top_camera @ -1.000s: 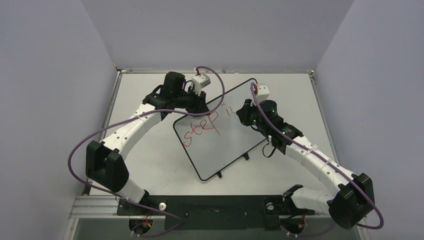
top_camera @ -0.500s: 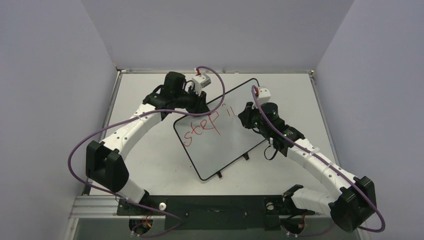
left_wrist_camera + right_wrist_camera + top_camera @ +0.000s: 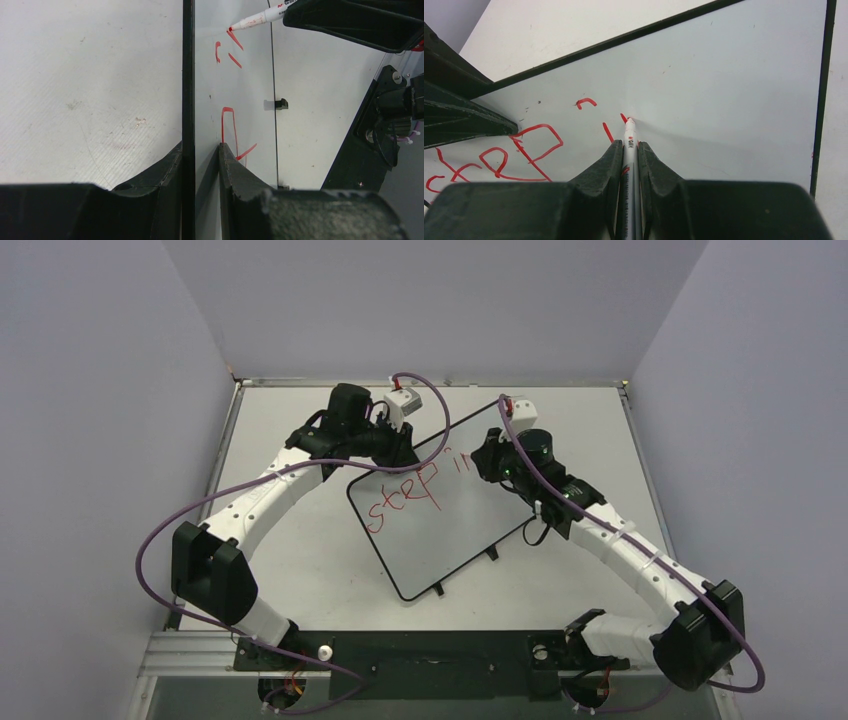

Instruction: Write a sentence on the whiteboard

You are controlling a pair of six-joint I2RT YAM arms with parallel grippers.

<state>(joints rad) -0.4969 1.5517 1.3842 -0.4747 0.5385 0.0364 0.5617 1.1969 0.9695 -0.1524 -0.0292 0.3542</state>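
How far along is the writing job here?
Done: the word "step" stands in red on the whiteboard. In hand: the right gripper holds a marker, tip on the board, partway into the next word; the left gripper clamps the board's edge. Left: the rest of the sentence.

whiteboard [image 3: 455, 525]: white face, thin black frame, black feet. sentence [image 3: 405, 497]: red, uneven strokes. marker [image 3: 629, 131]: white barrel, red tip, small dark print and a red mark on the barrel. left tool [image 3: 200, 148] and right tool [image 3: 629, 146]: both matte black. left arm [image 3: 262, 495] and right arm [image 3: 625, 550]: white links, black joints; green lights [image 3: 512, 478] at the right wrist. cables [image 3: 138, 565]: purple. table [image 3: 300, 560]: pale grey, faint scuffs and specks. walls [image 3: 100, 390]: flat lavender-grey.
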